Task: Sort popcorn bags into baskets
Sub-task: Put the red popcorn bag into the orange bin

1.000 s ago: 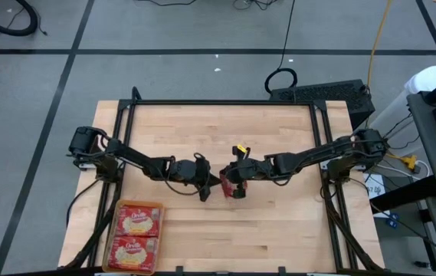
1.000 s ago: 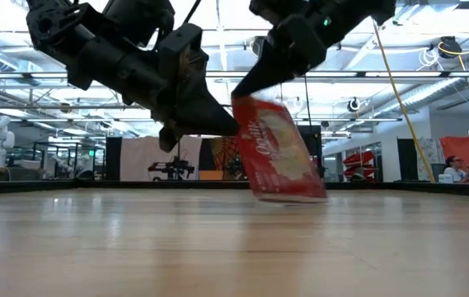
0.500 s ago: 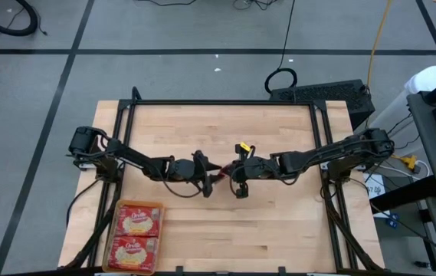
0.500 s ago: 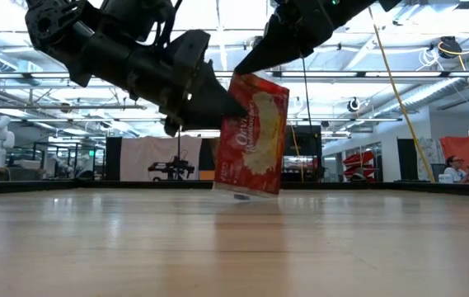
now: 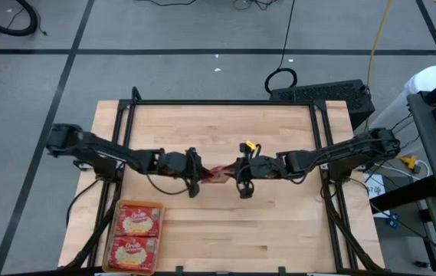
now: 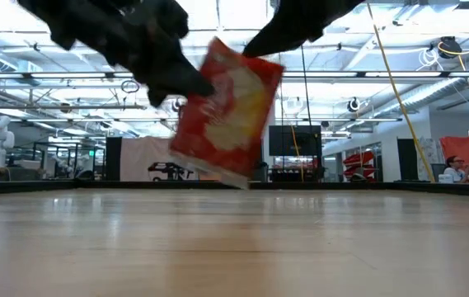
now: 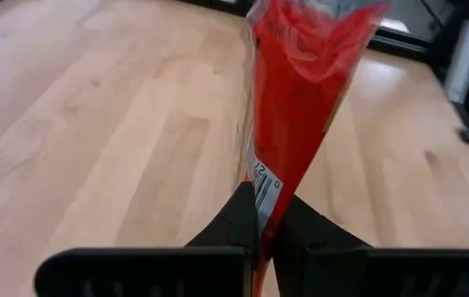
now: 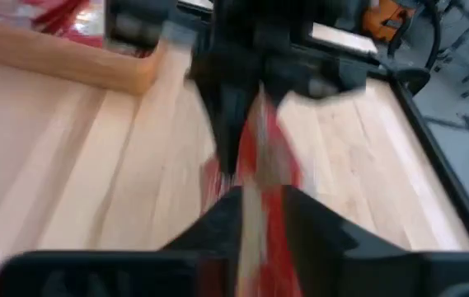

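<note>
Bag: a red popcorn bag (image 6: pixel 224 111) hung in the air above the middle of the table (image 5: pixel 279 230), clear of the wood.
Tilt: long axis leaned, top edge toward the right arm.
Left gripper (image 7: pixel 257 216): fingers pinched on one bag edge.
Right gripper (image 8: pixel 250 202): fingers pinched on the opposite edge.
Basket (image 5: pixel 113 231): near table corner, left arm's side, two bags (image 5: pixel 135 238) flat inside.

Open robotics lab: wooden table (image 5: pixel 279 230), ceiling trusses (image 6: pixel 432 78), distant monitors (image 6: pixel 288 140).
</note>
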You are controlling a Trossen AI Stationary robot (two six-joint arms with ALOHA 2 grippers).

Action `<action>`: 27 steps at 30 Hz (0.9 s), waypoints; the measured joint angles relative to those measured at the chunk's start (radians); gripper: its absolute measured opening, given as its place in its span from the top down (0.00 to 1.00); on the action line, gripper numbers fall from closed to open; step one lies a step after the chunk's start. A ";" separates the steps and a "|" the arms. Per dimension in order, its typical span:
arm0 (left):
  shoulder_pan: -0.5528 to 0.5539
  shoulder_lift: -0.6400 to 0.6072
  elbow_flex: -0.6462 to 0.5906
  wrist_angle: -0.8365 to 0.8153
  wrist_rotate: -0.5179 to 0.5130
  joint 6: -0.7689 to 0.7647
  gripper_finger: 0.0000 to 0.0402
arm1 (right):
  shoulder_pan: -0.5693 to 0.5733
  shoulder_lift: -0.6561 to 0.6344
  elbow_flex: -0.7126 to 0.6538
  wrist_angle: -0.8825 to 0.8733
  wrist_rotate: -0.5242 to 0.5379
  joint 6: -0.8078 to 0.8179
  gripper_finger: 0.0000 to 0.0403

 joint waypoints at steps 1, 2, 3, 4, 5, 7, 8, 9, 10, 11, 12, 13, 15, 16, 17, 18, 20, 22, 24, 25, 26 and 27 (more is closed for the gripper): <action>0.003 -0.045 0.007 -0.067 0.015 0.000 0.96 | 0.000 -0.011 0.000 -0.015 -0.001 0.016 0.78; 0.006 -0.087 0.009 -0.134 0.021 0.003 0.96 | -0.001 -0.019 0.000 -0.014 0.000 0.032 0.73; 0.006 -0.123 0.013 -0.194 0.021 0.012 0.96 | -0.002 -0.024 0.000 -0.008 0.000 0.049 0.68; 0.009 -0.147 0.023 -0.240 0.022 0.028 0.96 | -0.007 -0.026 0.001 -0.007 0.000 0.070 0.63; 0.011 -0.165 0.038 -0.284 0.023 0.046 0.96 | -0.015 -0.025 0.001 -0.001 -0.003 0.089 0.58; 0.015 -0.189 0.072 -0.412 0.023 0.075 0.96 | -0.034 -0.002 -0.005 0.060 -0.028 0.112 0.48; 0.016 -0.190 0.091 -0.470 0.023 0.085 0.96 | -0.044 0.008 -0.016 0.105 -0.049 0.120 0.43; 0.016 -0.187 0.109 -0.513 0.024 0.092 0.96 | -0.053 0.022 -0.028 0.136 -0.068 0.123 0.39; 0.016 -0.186 0.119 -0.558 0.030 0.096 0.96 | -0.062 0.043 -0.036 0.173 -0.082 0.124 0.35; 0.016 -0.183 0.123 -0.600 0.037 0.101 0.96 | -0.067 0.063 -0.039 0.219 -0.082 0.125 0.32; 0.016 -0.175 0.125 -0.621 0.045 0.106 0.96 | -0.070 0.078 -0.044 0.253 -0.082 0.129 0.30; 0.014 -0.169 0.125 -0.626 0.052 0.109 0.96 | -0.072 0.092 -0.051 0.268 -0.083 0.131 0.28; 0.013 -0.167 0.125 -0.653 0.052 0.111 0.96 | -0.077 0.135 -0.051 0.337 -0.098 0.130 0.27; 0.012 -0.170 0.125 -0.657 0.054 0.113 0.96 | -0.079 0.156 -0.048 0.359 -0.127 0.130 0.28; 0.012 -0.171 0.125 -0.647 0.055 0.117 0.96 | -0.081 0.175 -0.049 0.369 -0.168 0.131 0.28; 0.012 -0.169 0.126 -0.639 0.055 0.123 0.96 | -0.082 0.202 -0.050 0.393 -0.200 0.138 0.30; 0.012 -0.167 0.125 -0.642 0.056 0.136 0.95 | -0.088 0.256 -0.044 0.459 -0.244 0.157 0.34; 0.012 -0.167 0.125 -0.630 0.056 0.148 0.95 | -0.089 0.294 -0.047 0.477 -0.245 0.159 0.40; 0.012 -0.167 0.126 -0.638 0.056 0.158 0.94 | -0.089 0.323 -0.046 0.508 -0.238 0.145 0.49; 0.012 -0.167 0.126 -0.644 0.056 0.158 0.94 | -0.089 0.330 -0.046 0.505 -0.238 0.141 0.54; 0.012 -0.167 0.126 -0.644 0.056 0.158 0.94 | -0.091 0.334 -0.046 0.508 -0.236 0.140 0.60; 0.013 -0.167 0.126 -0.644 0.055 0.159 0.94 | -0.094 0.335 -0.046 0.509 -0.236 0.139 0.67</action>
